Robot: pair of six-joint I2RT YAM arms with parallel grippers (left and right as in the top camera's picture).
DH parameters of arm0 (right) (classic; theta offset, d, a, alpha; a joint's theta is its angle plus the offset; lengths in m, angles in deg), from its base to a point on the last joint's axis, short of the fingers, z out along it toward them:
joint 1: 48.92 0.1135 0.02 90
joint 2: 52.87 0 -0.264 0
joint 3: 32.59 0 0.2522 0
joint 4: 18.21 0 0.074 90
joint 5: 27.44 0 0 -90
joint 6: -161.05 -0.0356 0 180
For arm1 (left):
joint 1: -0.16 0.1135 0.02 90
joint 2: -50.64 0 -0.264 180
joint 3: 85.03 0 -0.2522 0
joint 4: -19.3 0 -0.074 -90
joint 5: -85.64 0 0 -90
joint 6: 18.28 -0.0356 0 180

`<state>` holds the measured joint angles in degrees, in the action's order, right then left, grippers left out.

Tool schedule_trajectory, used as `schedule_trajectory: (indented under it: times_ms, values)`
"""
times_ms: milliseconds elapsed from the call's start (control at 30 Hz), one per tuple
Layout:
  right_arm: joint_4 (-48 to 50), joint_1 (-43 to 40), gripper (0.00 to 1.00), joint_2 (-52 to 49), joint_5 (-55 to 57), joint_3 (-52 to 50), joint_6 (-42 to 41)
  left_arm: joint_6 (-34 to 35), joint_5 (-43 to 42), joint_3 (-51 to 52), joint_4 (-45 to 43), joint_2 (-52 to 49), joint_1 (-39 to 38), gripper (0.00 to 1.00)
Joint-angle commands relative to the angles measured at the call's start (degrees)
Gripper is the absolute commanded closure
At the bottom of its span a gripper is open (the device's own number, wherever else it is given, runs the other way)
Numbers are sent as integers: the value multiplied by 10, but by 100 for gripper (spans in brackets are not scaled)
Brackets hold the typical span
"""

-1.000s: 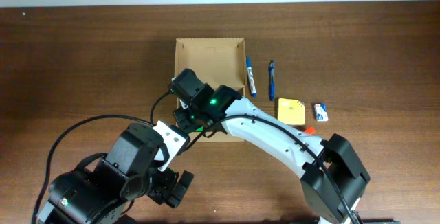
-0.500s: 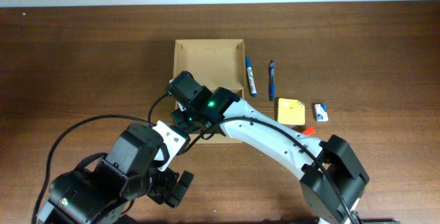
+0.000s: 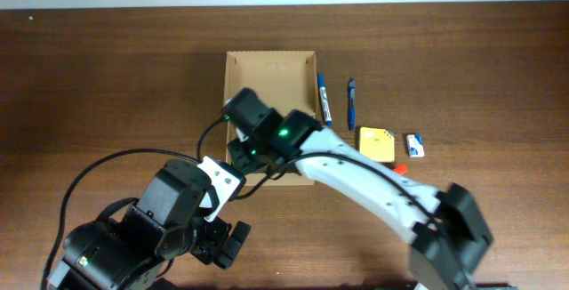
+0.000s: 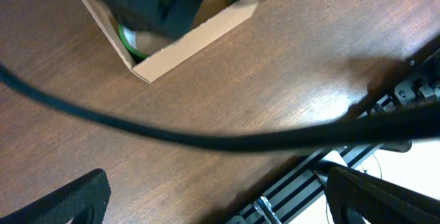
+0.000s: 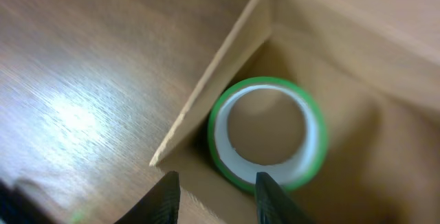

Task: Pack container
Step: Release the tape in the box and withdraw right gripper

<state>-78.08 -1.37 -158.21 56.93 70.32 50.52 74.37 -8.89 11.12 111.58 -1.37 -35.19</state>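
blue marker [image 3: 324, 100] | blue pen [image 3: 351, 103] | yellow pad [image 3: 376, 143] | eraser [image 3: 415, 145] | green tape roll [image 5: 268, 133] | wooden table [image 3: 107, 76]

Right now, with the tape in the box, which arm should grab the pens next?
Right. The right gripper, open, hangs over the container, the tape roll lies free inside, and the pens lie just to the container's right. The left gripper sits at the near-left, farther off.

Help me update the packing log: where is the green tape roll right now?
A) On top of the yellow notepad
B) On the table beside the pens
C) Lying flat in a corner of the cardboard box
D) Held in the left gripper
C: the right wrist view shows the green tape roll lying flat on the floor of the cardboard box, tucked into a corner where two walls meet.
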Motion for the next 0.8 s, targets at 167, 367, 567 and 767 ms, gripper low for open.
schedule_trajectory:
  times_ms: [167,367,567,767]
  values:
    - [-50,-79,61,99,3,19,19,4,-6,-9,0,2,-1,0]
    - [-91,-145,58,141,9,19,23,4,-6,-9,0,2,-1,0]
    - [-153,-221,47,162,61,19,23,4,-6,-9,0,2,-1,0]
    - [-178,-297,33,159,64,13,40,4,-6,-9,0,2,-1,1]
